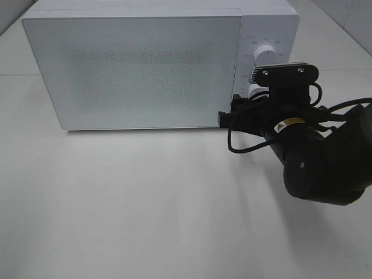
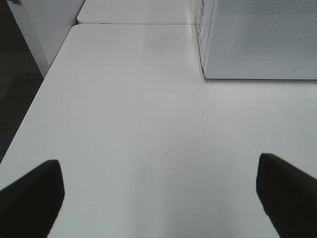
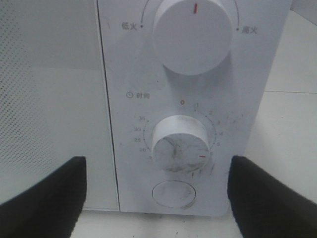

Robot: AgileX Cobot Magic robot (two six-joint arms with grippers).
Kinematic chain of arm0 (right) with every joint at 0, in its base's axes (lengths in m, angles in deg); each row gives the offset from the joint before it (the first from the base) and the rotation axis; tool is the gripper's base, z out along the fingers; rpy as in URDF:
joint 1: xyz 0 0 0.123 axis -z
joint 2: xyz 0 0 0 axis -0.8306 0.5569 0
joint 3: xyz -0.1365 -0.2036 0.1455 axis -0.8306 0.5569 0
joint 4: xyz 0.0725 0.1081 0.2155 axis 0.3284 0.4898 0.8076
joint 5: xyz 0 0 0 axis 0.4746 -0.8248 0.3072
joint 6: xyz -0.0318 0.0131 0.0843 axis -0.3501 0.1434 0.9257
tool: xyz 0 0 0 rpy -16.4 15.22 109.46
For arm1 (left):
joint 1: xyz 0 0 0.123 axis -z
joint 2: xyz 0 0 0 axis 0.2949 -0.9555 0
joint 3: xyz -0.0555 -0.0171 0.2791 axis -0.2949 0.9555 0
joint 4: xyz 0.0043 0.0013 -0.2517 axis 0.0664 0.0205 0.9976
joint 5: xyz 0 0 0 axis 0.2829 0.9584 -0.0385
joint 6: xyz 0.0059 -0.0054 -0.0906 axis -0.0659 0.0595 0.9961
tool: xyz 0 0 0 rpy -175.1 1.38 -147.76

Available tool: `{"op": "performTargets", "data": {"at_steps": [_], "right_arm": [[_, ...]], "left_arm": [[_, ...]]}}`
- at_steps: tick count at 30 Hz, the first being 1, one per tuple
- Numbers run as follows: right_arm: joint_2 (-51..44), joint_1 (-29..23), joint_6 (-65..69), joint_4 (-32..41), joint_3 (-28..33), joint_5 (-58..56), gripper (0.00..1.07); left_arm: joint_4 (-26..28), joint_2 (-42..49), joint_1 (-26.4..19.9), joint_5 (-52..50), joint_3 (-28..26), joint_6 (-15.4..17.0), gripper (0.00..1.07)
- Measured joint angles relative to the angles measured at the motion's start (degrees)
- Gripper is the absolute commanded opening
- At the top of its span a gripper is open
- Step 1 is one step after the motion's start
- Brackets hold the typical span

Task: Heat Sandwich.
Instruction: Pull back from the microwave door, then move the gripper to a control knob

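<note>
A white microwave (image 1: 139,64) stands on the white table with its door shut. The sandwich is out of view. My right gripper (image 1: 235,113) is at the microwave's control panel, low on its right side. In the right wrist view the gripper (image 3: 156,198) is open, its fingers (image 3: 44,198) spread either side of the timer dial (image 3: 179,145), with the power dial (image 3: 193,32) above and a round button (image 3: 173,193) below. My left gripper (image 2: 158,198) is open and empty over bare table, to the left of the microwave (image 2: 257,39).
The table's left edge (image 2: 34,104) drops to a dark floor. A seam (image 2: 133,23) joins a second table behind. The right arm's black body (image 1: 325,163) hangs over the table's right part.
</note>
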Motion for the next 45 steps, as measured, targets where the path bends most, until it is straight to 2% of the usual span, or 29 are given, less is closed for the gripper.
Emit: {"op": "performTargets", "data": {"at_steps": [12, 23, 25, 26, 27, 29, 30, 31, 34, 35, 38, 45], "right_arm": [[3.5, 4.01, 1.72, -2.18, -4.58, -1.66, 0.76], [4.24, 4.41, 1.89, -2.86, -5.84, -2.58, 0.74], [4.24, 4.41, 1.89, -2.86, -5.84, -2.46, 0.69], [4.24, 4.41, 1.83, -2.86, -5.84, -2.46, 0.59], [4.24, 4.41, 1.83, -2.86, -5.84, -2.46, 0.59], [4.24, 4.41, 1.83, -2.86, -5.84, -2.46, 0.46], [4.24, 4.41, 1.83, -2.69, -5.84, -2.41, 0.34], [4.24, 4.41, 1.83, -2.69, -5.84, -2.41, 0.34], [4.24, 4.53, 1.83, -2.12, -5.84, -2.41, 0.16], [4.24, 4.53, 1.83, -2.12, -5.84, -2.41, 0.13], [4.24, 4.53, 1.83, -2.12, -5.84, -2.41, 0.11], [4.24, 4.53, 1.55, -2.12, -5.84, -2.35, 0.15]], "left_arm": [[0.0, 0.0, 0.0, 0.0, 0.0, 0.0, 1.02], [0.0, 0.0, 0.0, 0.0, 0.0, 0.0, 1.02], [0.0, 0.0, 0.0, 0.0, 0.0, 0.0, 1.02], [0.0, 0.0, 0.0, 0.0, 0.0, 0.0, 1.01], [0.0, 0.0, 0.0, 0.0, 0.0, 0.0, 1.01], [0.0, 0.0, 0.0, 0.0, 0.0, 0.0, 1.01], [0.0, 0.0, 0.0, 0.0, 0.0, 0.0, 1.01], [0.0, 0.0, 0.0, 0.0, 0.0, 0.0, 1.01], [0.0, 0.0, 0.0, 0.0, 0.0, 0.0, 1.01], [0.0, 0.0, 0.0, 0.0, 0.0, 0.0, 1.01], [0.0, 0.0, 0.0, 0.0, 0.0, 0.0, 1.01], [0.0, 0.0, 0.0, 0.0, 0.0, 0.0, 1.01]]}}
